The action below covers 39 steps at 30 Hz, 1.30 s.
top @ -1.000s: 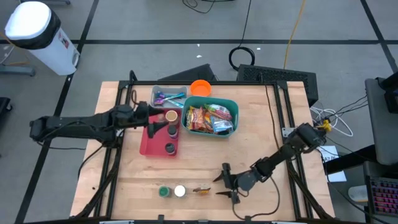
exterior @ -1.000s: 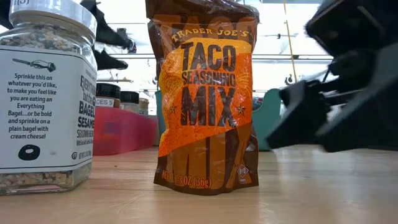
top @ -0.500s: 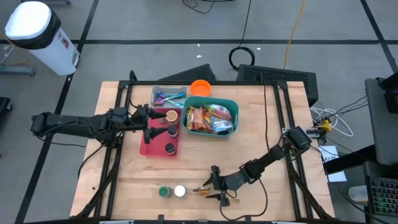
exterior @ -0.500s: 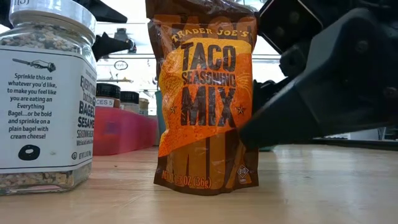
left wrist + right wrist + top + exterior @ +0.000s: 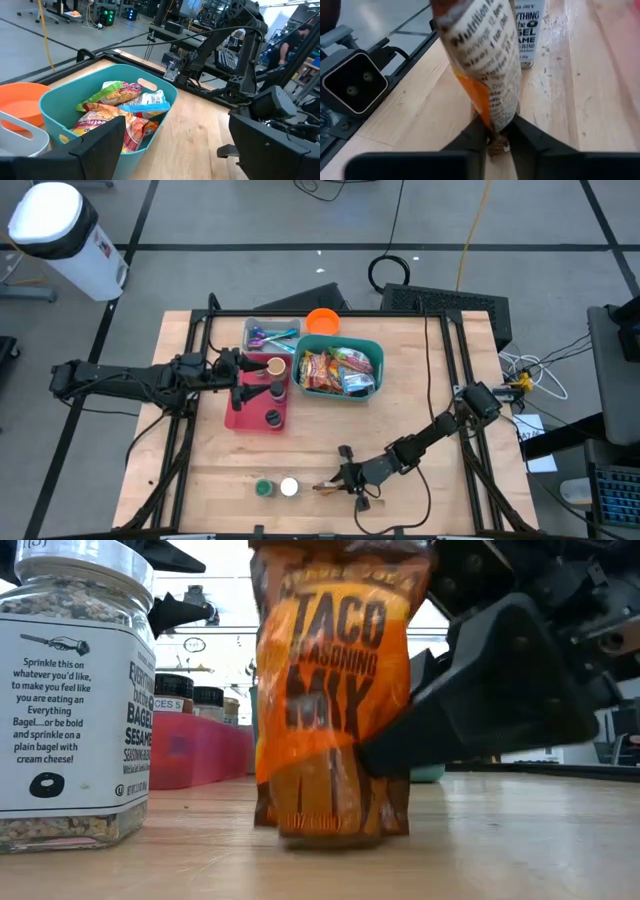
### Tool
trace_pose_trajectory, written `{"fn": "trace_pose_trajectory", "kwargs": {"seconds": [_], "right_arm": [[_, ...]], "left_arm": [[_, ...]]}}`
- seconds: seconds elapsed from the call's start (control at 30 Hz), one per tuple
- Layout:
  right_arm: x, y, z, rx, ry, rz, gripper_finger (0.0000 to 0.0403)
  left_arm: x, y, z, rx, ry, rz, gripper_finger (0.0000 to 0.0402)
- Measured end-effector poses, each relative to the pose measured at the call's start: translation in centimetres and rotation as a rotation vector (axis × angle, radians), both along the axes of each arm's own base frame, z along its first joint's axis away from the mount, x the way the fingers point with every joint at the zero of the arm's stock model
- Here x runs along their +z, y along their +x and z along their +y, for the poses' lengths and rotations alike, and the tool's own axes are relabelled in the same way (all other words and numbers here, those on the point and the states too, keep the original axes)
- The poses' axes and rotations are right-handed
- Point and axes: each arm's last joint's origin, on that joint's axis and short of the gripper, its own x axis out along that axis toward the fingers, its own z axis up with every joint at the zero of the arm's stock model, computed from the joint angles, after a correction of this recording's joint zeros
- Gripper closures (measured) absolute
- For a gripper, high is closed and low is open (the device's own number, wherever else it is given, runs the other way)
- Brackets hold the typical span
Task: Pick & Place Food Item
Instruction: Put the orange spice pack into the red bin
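Right gripper sits low at the bench's front edge, near the middle, fingers pinched narrow on the lower part of the orange-and-brown foil taco seasoning packet. The right wrist view shows both dark fingers pressed against the packet's bottom from either side, with the nutrition-label face toward the camera. In the low view the packet stands upright, slightly tilted, its base at the wooden bench top; whether it touches the wood or is just off it cannot be told.

Just beside the packet along the front edge stand two jars: a clear glass bagel-seasoning jar with a white lid next to the packet, and a green-lidded jar on its other side. The jars are close together; whether they touch cannot be told.

Left gripper hangs with its fingers spread wide, holding nothing, over the bench's back-left area above the pink-red rectangular plastic tray that carries small round spice jars. Just beside that tray, toward the back middle, is the teal oval plastic basket filled with snack packets. An orange round plastic bowl touches the basket's back corner, and a clear plastic box of coloured utensils lies next to the bowl at the back edge.
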Motion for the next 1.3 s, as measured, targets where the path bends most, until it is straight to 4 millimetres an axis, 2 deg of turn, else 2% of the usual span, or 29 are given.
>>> {"fn": "trace_pose_trajectory", "kwargs": {"seconds": [0.1, 0.37, 0.53, 0.63, 0.83, 1.1, 1.3], "right_arm": [[1.3, -0.2, -0.1, 0.004, -0.034, -0.001, 0.0383], [8.0, -2.0, -1.5, -0.065, -0.109, -0.016, 0.0374], [10.8, -2.9, -3.2, -0.150, -0.145, -0.015, 0.0383], [11.1, -3.1, -4.1, -0.184, -0.133, 0.018, 0.0383], [10.2, -3.1, -5.3, -0.228, -0.135, 0.085, 0.0382], [9.1, -3.1, -6.6, -0.285, -0.106, 0.120, 0.0383], [9.0, -3.2, -6.6, -0.282, -0.108, 0.121, 0.0384]], "left_arm": [[0.0, 0.0, 0.0, 0.000, -0.006, 0.000, 0.0039], [-2.1, 1.7, -0.4, -0.006, -0.125, 0.128, 0.0039], [-2.0, 3.5, -1.0, -0.115, -0.121, 0.046, 0.0039], [-1.6, 4.4, -1.7, -0.203, -0.077, -0.006, 0.0039], [0.1, 6.9, -4.2, -0.290, 0.052, 0.019, 0.0039], [0.0, 12.3, -8.6, -0.368, 0.264, 0.175, 0.0039], [-0.1, 16.0, -9.9, -0.363, 0.393, 0.193, 0.0039]]}}
